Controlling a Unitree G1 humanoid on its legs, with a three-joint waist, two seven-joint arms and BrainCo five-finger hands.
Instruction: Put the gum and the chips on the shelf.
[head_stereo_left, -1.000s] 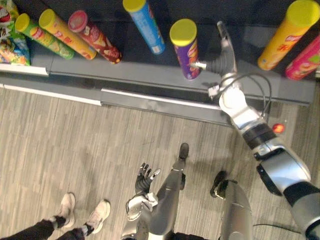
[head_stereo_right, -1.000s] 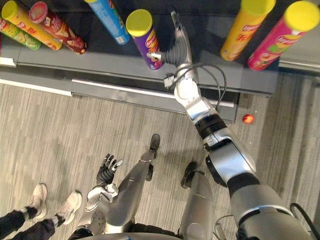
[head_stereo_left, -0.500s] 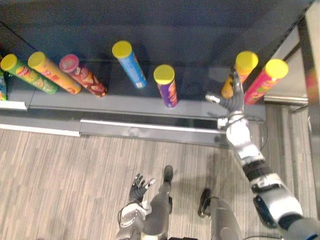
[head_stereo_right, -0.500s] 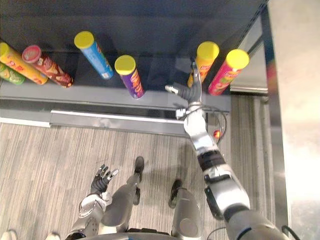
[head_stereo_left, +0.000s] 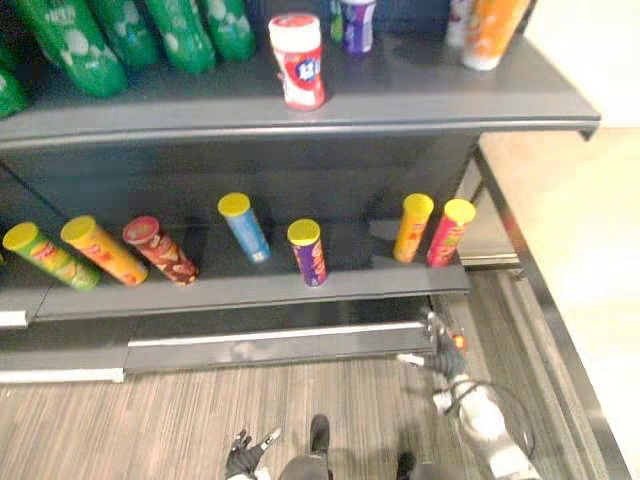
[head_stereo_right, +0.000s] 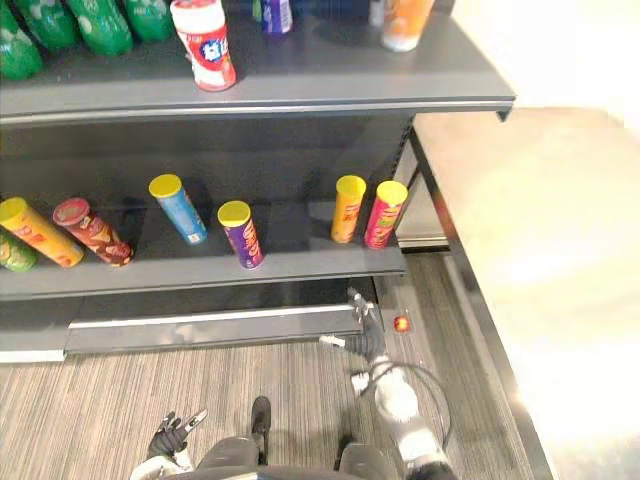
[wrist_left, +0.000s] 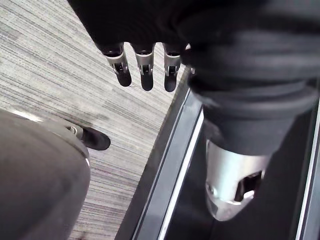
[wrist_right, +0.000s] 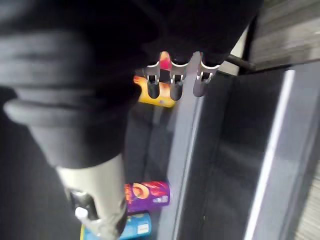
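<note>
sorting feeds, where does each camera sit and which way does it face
Left eye view: on the head, looking down at shelf and purple can; right hand low.
Right eye view: beside it, same scene; left hand at bottom.
Left wrist view: along the open left hand, at the floor.
Right wrist view: along the open right hand, into the shelf.
Shared: purple can, eye and right wrist views.
</note>
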